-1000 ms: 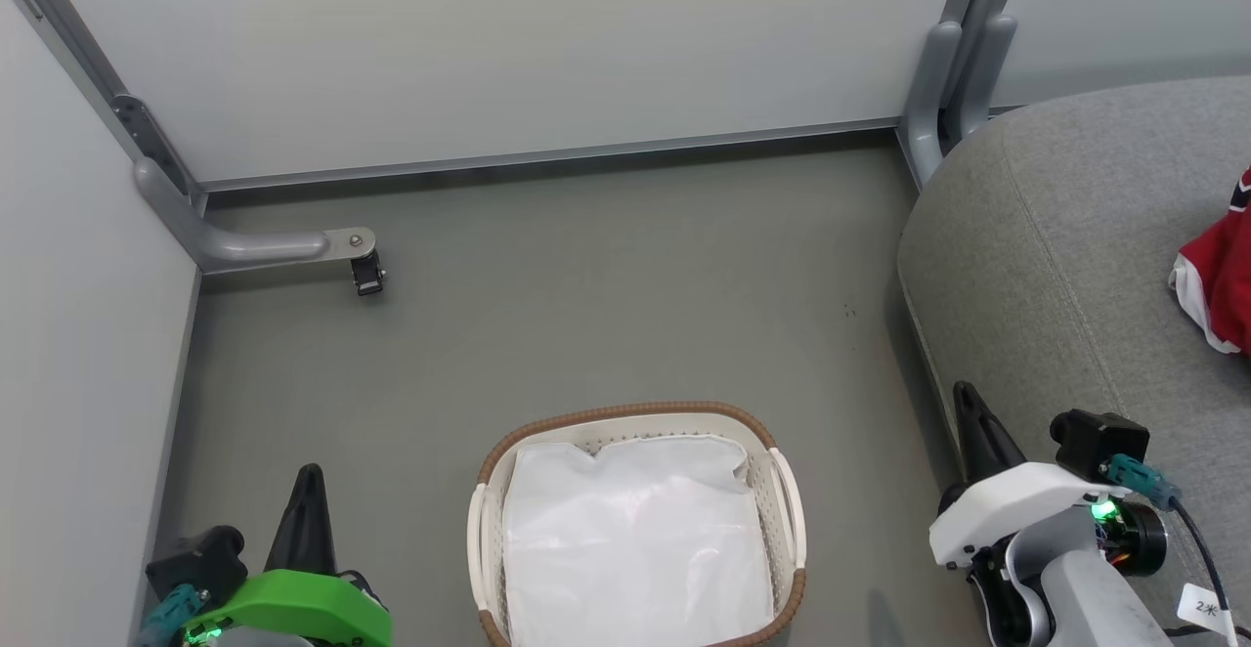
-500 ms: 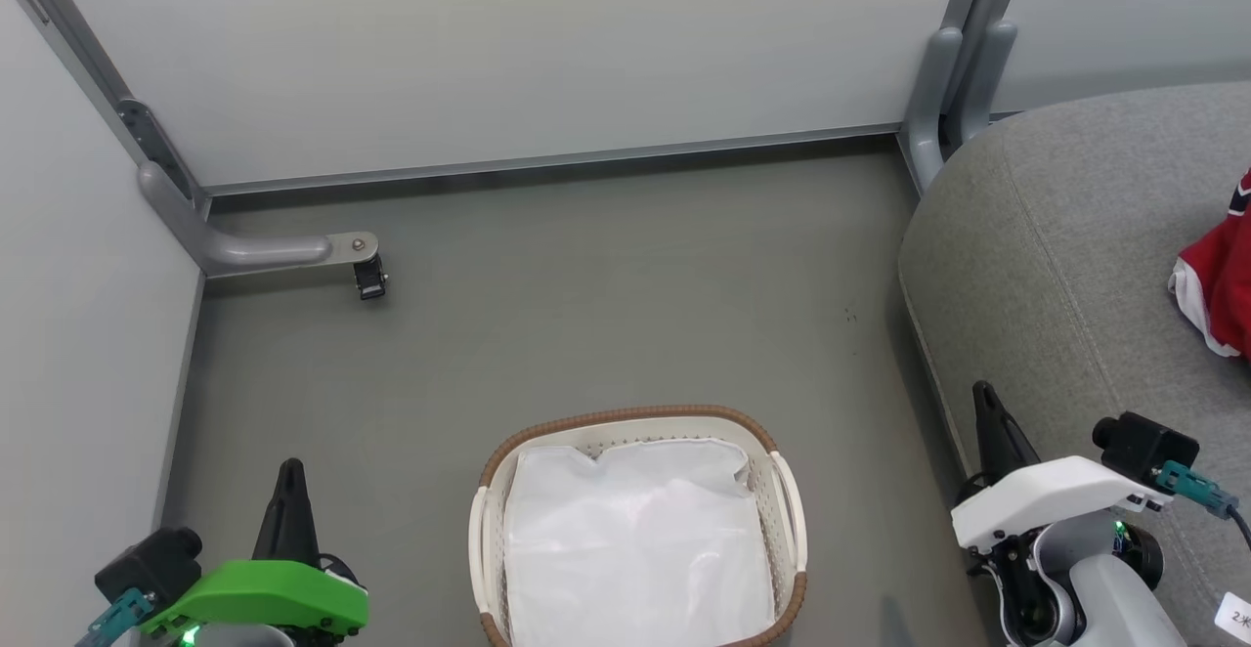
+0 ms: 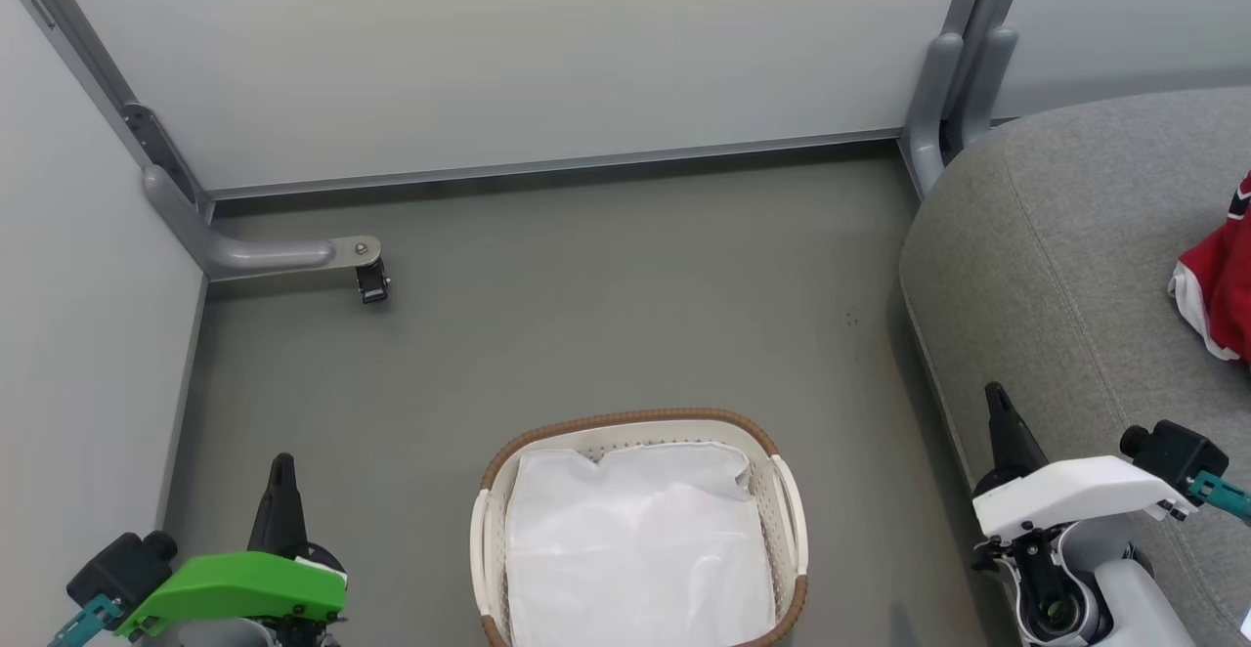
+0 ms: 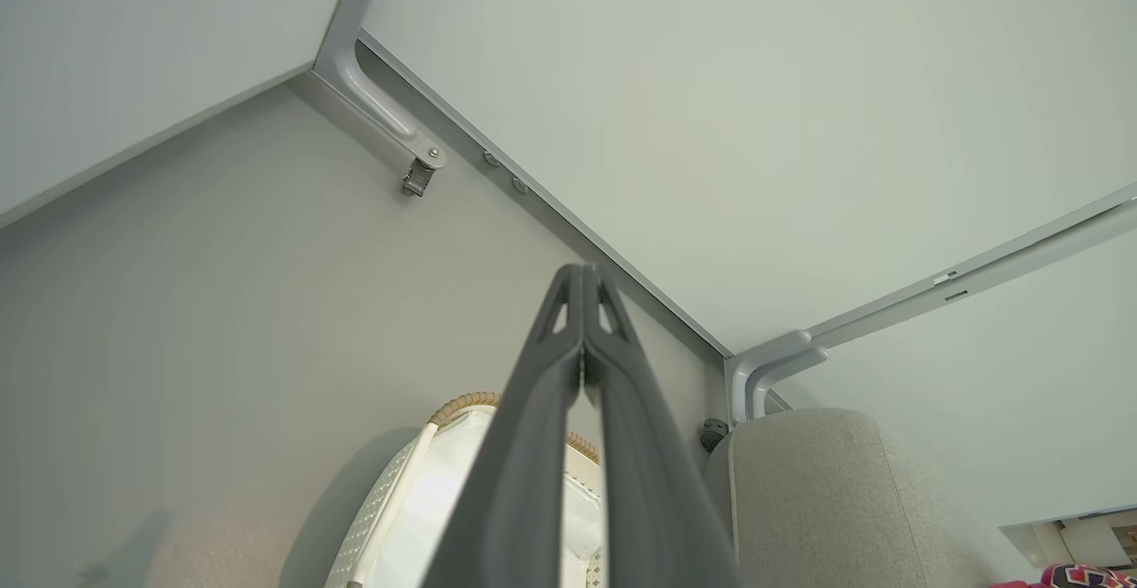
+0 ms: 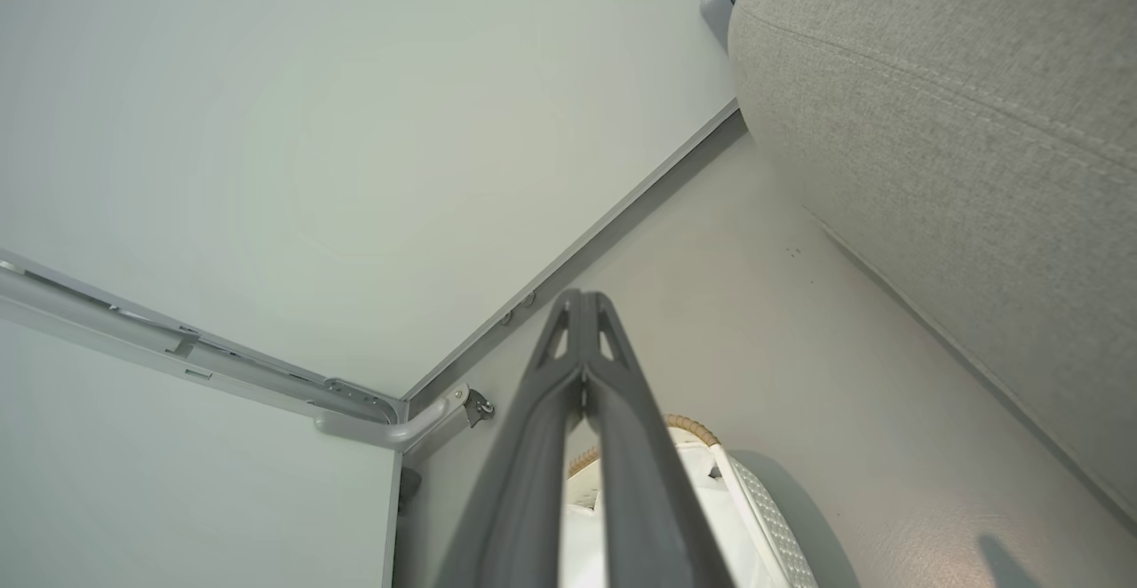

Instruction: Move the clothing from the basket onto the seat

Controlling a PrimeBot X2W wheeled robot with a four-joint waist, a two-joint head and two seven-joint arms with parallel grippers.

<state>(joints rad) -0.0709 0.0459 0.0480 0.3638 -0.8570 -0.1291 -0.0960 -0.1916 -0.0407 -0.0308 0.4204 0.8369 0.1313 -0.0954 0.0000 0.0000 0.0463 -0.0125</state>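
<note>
The basket (image 3: pixel 788 508) stands on the floor at the bottom centre, holding just its white liner cloth (image 3: pixel 635 549). A red garment with white trim (image 3: pixel 1215 285) lies on the grey seat (image 3: pixel 1075 237) at the right edge, partly cut off. My left gripper (image 3: pixel 282 466) is shut and empty at the lower left, well left of the basket. My right gripper (image 3: pixel 996 399) is shut and empty at the lower right, beside the seat's front edge. Each wrist view shows its own fingertips pressed together: left gripper (image 4: pixel 583 275), right gripper (image 5: pixel 582 299). The basket rim (image 4: pixel 457 403) and seat (image 4: pixel 826 490) appear beyond.
Pale partition walls (image 3: pixel 508 51) close in the back and left. A grey bracket foot with a small black caster (image 3: pixel 369 280) juts from the left corner, and a grey post (image 3: pixel 953 70) stands at the back right. Grey floor (image 3: pixel 586 315) lies between basket and walls.
Both grippers have drawn back toward the bottom corners, the left one leftward and the right one rightward. The camera has tipped slightly; the basket and garment stay put.
</note>
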